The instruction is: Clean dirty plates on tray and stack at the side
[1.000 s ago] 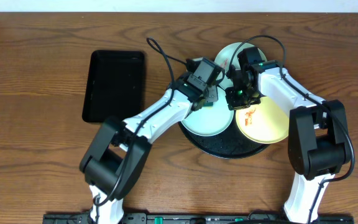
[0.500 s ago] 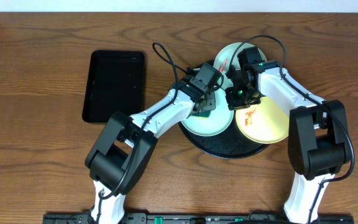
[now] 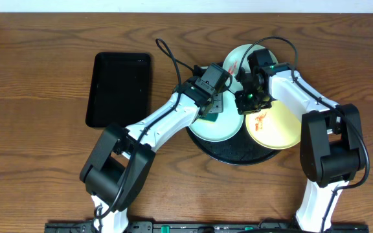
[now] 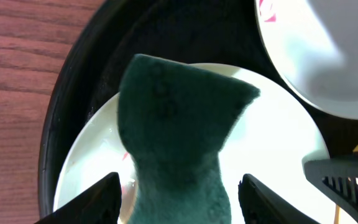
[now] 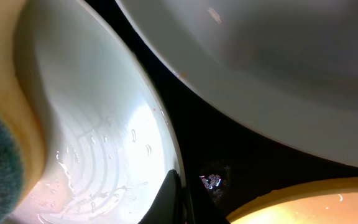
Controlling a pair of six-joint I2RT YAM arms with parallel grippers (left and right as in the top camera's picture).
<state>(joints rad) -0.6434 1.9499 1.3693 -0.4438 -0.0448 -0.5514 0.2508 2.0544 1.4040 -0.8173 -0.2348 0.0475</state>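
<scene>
Two hands over tray (image 4: 61, 124): I see left hand (image 4: 179, 193) open around green sponge (image 4: 179, 124) on mint plate (image 4: 278, 143); right hand (image 3: 246, 100) at its rim, can't tell its grip.

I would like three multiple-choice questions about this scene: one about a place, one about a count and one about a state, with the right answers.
1. Where is the green sponge?
A) on the table
B) on the mint plate nearest the robot
C) on the rectangular tray

2. How many plates lie on the round tray?
A) one
B) two
C) three

3. In what state is the yellow plate?
A) smeared red-orange
B) clean
C) upside down

Answers:
1 B: the sponge lies on that plate between the left gripper's open fingers.
2 C: the mint plate, a far pale plate and the yellow plate lie inside its rim.
3 A: a red-orange smear shows on it.
</scene>
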